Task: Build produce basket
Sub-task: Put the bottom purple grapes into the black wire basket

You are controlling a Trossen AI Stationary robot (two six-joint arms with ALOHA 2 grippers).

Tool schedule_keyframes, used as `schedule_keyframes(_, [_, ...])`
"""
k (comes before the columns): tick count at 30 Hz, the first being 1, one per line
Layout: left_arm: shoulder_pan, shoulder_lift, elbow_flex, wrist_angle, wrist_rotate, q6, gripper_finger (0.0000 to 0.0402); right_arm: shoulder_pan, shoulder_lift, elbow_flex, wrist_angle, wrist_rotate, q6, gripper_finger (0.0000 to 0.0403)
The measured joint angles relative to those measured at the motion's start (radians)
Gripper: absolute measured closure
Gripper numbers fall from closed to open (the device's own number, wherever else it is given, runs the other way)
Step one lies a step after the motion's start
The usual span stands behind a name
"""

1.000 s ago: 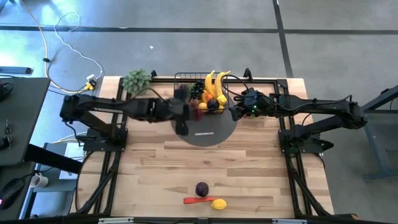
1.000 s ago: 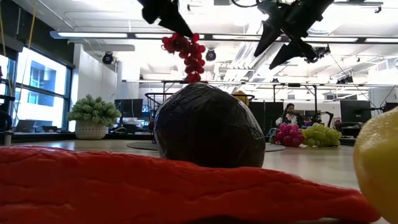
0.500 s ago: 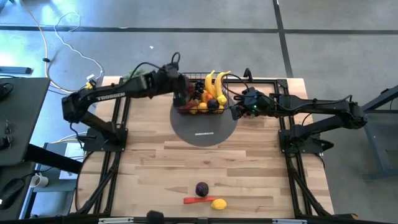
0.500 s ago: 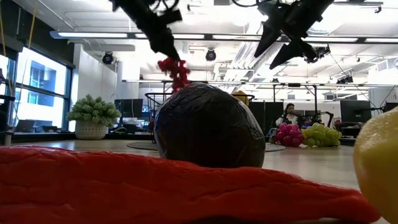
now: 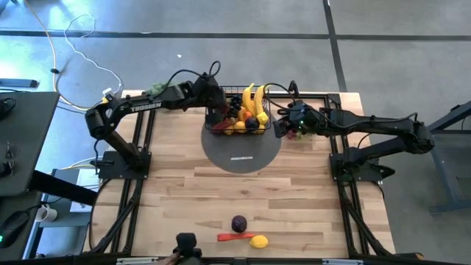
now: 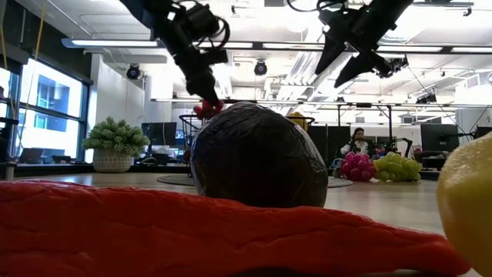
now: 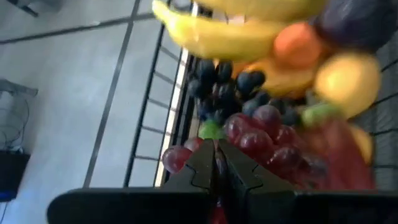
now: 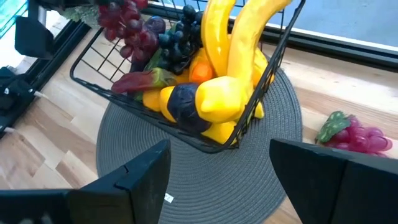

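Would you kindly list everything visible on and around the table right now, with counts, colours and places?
Basket: one, black wire, on the grey mat at the table's far middle.
Mat: one, grey, round, under the basket.
Bananas: at least two, yellow, standing in the basket.
Red grapes: one bunch, at the basket's left end, held by the left pincer.
Dark grapes: one bunch, in the basket.
Loose grapes: one pink-red bunch and one green bunch, on the table right of the mat.
Plum: one, dark purple, near front edge.
Chilli: one, red, beside the plum.
Lemon: one, yellow, beside the chilli.
Leafy bunch: one, pale green, far left corner.
Left pincer: shut on the red grapes, over the basket.
Right pincer: open, right of the basket.
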Motion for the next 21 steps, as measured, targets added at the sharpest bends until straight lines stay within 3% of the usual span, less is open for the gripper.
schedule_keyframes(11, [0.049, 0.055, 0.0, -0.001, 0.0, -0.008, 0.0386, -0.012, 0.0, 0.0, 0.0, -0.004, 0.008, 0.0148])
schedule_keyframes(21, [0.048, 0.057, 0.0, 0.002, -0.004, 0.05, 0.0322, -0.012, 0.0, 0.0, 0.0, -0.023, 0.052, 0.0148])
